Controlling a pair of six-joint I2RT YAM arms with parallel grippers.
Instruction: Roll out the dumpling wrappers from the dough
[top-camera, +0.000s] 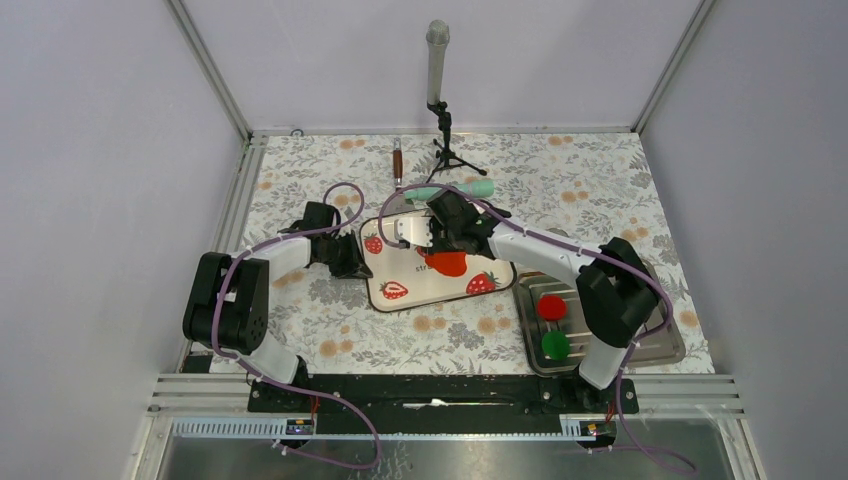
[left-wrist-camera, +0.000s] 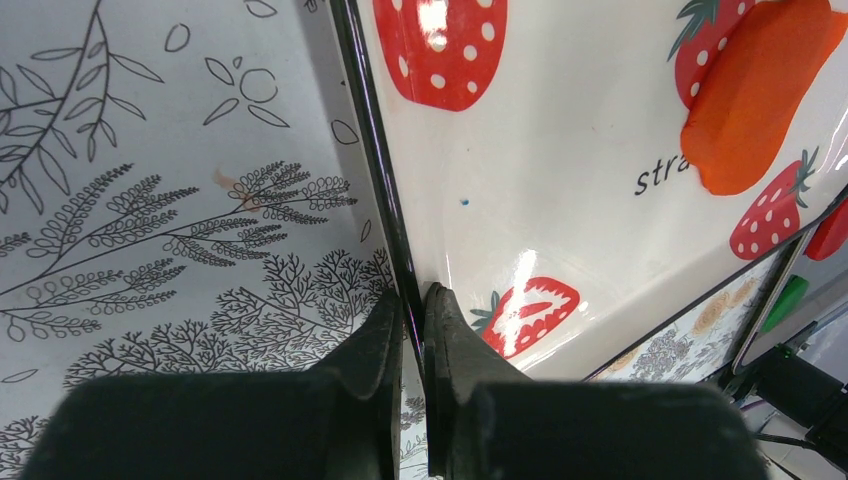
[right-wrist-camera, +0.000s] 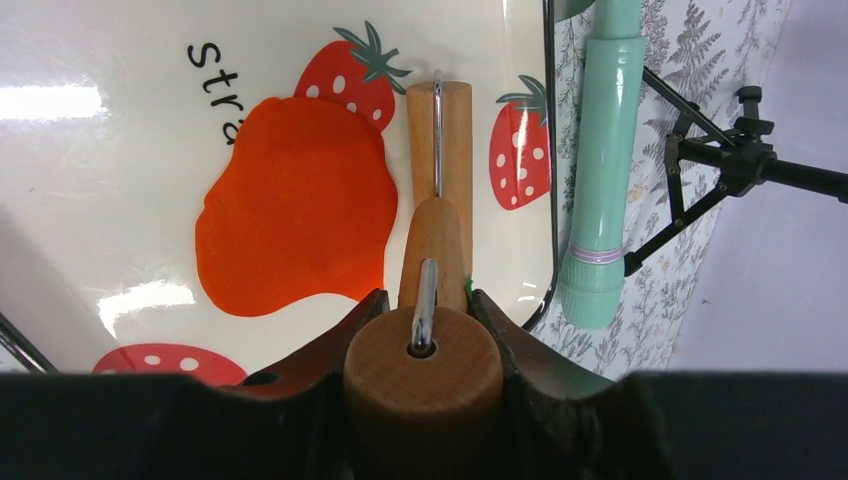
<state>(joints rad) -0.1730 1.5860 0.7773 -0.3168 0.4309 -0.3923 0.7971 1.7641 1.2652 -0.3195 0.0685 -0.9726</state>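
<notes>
On the strawberry-print board (top-camera: 400, 280) at mid-desk lies one sheet of dough (top-camera: 447, 263), orange-red, flat and irregular in outline, on the half nearer the right arm (top-camera: 610, 290). Two arms work the board. The left jaws are pressed almost together on its left rim, pinching the thin edge between them. The right jaws are partly open and clamped around the round handle of a wooden roller (right-wrist-camera: 438, 150), whose barrel rests on the board just beside the dough; whether the two touch cannot be told.

A mint-green flashlight lies on the desk just beyond the board's far edge. One brown-handled tool (top-camera: 397, 160) lies farther back, near one microphone on a small tripod (top-camera: 438, 60).

One metal tray (top-camera: 660, 345) sits to the board's right, beside the right arm, and holds two round discs apart from each other: a red disc (top-camera: 551, 307) and a green disc (top-camera: 555, 345) nearer the arm bases.

A floral-print cover (top-camera: 300, 190) spreads over the desk (top-camera: 600, 180), enclosed by plain pale walls (top-camera: 100, 150) on three sides.
</notes>
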